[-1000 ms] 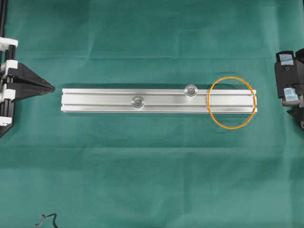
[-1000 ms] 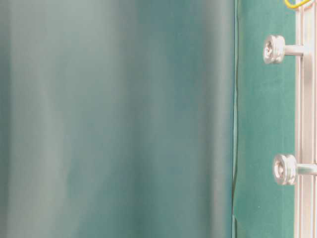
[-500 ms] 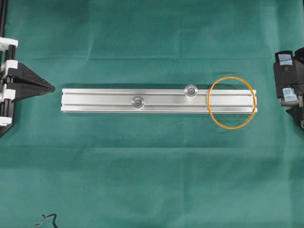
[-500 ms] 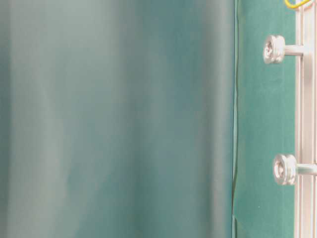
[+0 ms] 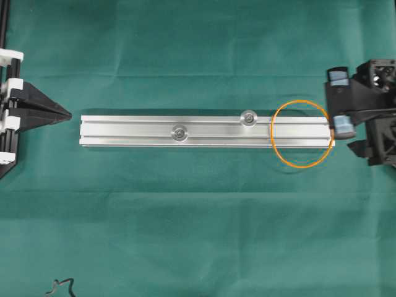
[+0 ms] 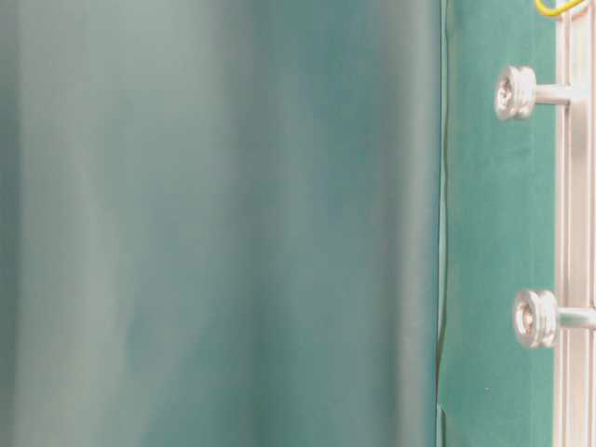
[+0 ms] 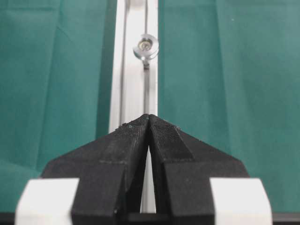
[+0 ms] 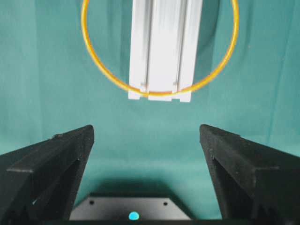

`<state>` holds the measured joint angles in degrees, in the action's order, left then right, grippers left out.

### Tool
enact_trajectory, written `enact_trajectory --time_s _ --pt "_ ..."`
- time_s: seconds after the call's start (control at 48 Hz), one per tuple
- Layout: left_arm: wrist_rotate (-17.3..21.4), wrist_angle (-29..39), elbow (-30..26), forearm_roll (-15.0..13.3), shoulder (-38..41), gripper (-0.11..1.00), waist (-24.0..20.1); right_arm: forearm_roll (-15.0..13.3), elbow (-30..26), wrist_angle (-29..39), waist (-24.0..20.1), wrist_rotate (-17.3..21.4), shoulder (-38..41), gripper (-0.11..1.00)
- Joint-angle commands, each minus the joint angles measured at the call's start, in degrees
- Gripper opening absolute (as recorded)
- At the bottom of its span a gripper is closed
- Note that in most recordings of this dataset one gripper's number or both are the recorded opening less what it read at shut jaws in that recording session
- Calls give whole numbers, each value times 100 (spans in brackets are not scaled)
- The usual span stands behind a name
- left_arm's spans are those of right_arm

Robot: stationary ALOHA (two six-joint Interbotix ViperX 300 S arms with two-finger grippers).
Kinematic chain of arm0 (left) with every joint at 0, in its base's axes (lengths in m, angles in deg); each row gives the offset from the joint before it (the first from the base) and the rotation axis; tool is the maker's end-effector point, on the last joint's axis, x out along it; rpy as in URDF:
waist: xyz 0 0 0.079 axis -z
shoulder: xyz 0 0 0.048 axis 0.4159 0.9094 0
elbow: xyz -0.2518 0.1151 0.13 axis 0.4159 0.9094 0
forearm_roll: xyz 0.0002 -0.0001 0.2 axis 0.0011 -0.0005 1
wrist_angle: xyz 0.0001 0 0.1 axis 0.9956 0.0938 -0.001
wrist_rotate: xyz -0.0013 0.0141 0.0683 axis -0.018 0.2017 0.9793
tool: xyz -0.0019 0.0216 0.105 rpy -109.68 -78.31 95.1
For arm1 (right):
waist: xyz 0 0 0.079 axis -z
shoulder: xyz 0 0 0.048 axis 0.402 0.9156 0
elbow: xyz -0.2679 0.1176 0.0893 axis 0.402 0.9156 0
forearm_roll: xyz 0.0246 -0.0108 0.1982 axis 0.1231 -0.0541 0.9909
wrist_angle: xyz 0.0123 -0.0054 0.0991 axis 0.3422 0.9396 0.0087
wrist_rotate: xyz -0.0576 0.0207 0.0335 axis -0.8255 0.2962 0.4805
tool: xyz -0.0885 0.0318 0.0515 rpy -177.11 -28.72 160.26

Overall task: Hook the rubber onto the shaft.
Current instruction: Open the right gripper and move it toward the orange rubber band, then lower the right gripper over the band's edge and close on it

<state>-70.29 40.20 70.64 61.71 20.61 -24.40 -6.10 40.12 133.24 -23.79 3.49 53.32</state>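
Observation:
The orange rubber band [image 5: 301, 101] lies across the top of the silver rail [image 5: 130, 130] near its right end, its sides out over the green cloth. It also shows in the right wrist view [image 8: 161, 93]. Two silver shafts stand on the rail, one near the band [image 5: 249, 117] and one at mid-rail [image 5: 179, 132]. My right gripper [image 5: 340, 102] is open and empty, just right of the band; in its wrist view [image 8: 146, 129] the jaws are wide apart in front of the rail end. My left gripper [image 5: 67, 115] is shut and empty, left of the rail's left end, and also shows in its wrist view [image 7: 149, 117].
A small black wiry object [image 5: 60, 287] lies at the bottom left edge. The table-level view shows both shafts [image 6: 515, 92] [image 6: 535, 318] and a bit of the band [image 6: 556, 9]; a blurred green cloth fold fills the rest.
My right gripper has moved left toward the rail's right end and the band. The band, rail and left gripper have not moved.

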Motion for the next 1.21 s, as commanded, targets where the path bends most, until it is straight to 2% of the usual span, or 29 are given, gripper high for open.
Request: enact_trajectory --time_s 0.0,0.396,1.188 --pt "0 -26 -176 18 44 0 -9 0 -281 -79 0 0 149 94" --pt "-9 -26 -176 18 44 0 -9 0 -747 -176 0 0 817 94" --pt "0 -18 -176 18 44 0 -9 26 -703 -387 -9 9 853 94"
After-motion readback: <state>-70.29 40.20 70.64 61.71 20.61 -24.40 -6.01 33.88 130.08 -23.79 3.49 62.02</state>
